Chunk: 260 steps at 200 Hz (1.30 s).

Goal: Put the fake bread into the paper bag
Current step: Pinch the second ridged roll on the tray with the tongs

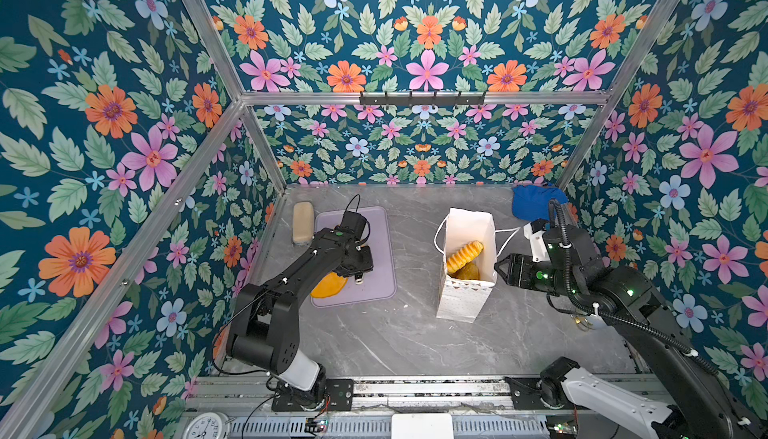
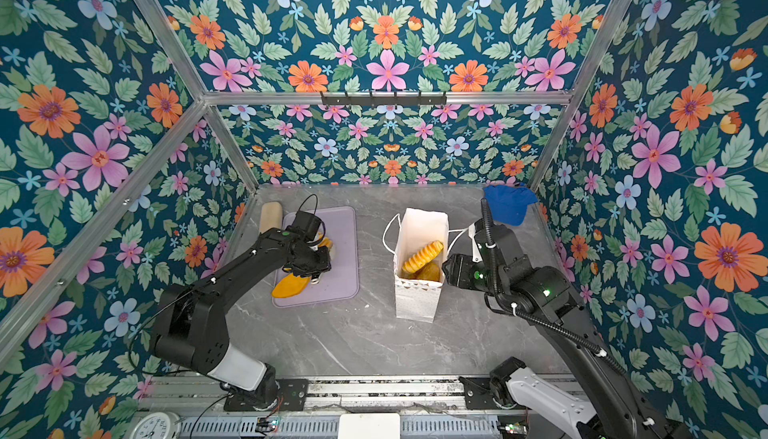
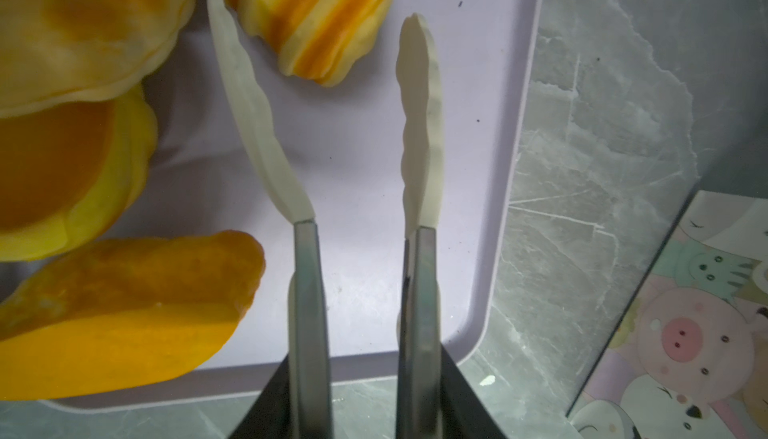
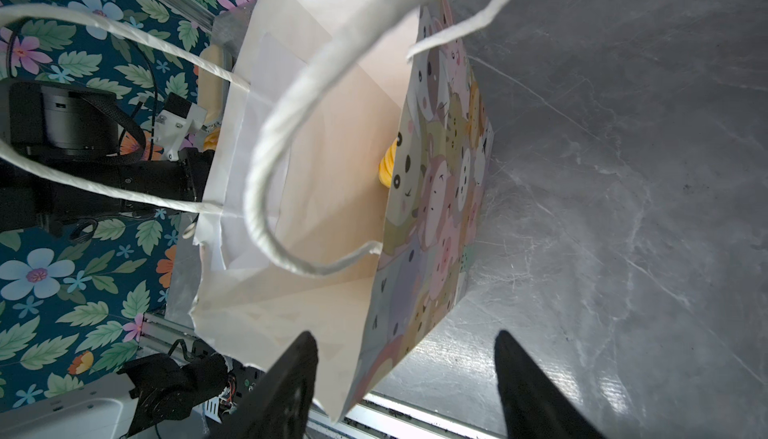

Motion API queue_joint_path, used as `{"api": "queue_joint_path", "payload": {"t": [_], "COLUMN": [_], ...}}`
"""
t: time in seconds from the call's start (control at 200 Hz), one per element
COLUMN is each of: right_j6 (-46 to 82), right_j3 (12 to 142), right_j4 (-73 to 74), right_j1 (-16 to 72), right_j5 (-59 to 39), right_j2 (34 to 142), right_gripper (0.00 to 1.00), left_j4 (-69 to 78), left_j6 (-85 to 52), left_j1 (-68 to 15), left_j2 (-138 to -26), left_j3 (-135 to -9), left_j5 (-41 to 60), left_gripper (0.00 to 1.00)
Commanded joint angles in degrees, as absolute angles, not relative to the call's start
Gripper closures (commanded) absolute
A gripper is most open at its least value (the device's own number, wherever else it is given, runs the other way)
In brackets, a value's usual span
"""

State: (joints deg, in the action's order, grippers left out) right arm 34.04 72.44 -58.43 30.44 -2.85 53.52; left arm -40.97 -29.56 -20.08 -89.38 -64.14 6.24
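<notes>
two pastries lie in the paper bag, others on the tray; jaws released.

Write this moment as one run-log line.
left claw: open, empty, over tray | right claw: open at paper bag | fake bread: some bagged, some on tray

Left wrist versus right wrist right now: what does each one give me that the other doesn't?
Only left wrist: the left gripper, open and empty, over the lilac tray with the remaining fake bread on it. Only right wrist: the right gripper, open astride a wall of the paper bag, its white cord handles, and a ridged loaf inside. Both: the bag's cartoon-printed side and the grey table.
</notes>
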Motion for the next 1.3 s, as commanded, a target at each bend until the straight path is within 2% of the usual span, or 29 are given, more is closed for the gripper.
{"api": "queue_joint_path", "payload": {"t": [0.0,0.38,0.635,0.845,1.295], "right_j6": [33.7,33.8,33.7,33.8,34.1], "right_j3": [72.4,72.4,72.4,72.5,72.9], "right_j4": [-57.8,-57.7,-57.7,-57.6,-57.1], "right_j1": [30.4,30.5,30.5,30.5,30.4], "right_j5": [-2.4,-2.1,-2.1,-2.1,-2.6], "right_j2": [53.6,53.6,53.7,53.6,54.2], "right_gripper": [0.32,0.33,0.32,0.32,0.32], "left_j4": [-39.0,-36.9,-36.6,-37.9,-43.1], "left_j6": [-28.4,-28.5,-28.6,-28.0,-26.0], "left_j1": [-19.0,-17.6,-17.5,-17.5,-18.9], "left_j2": [-90.3,-95.3,-95.8,-93.8,-83.9], "left_j3": [-64.6,-68.3,-69.5,-69.0,-67.2], "left_j5": [6.7,7.8,7.8,8.0,8.5], "left_gripper": [0.55,0.58,0.79,0.89,0.97]}}
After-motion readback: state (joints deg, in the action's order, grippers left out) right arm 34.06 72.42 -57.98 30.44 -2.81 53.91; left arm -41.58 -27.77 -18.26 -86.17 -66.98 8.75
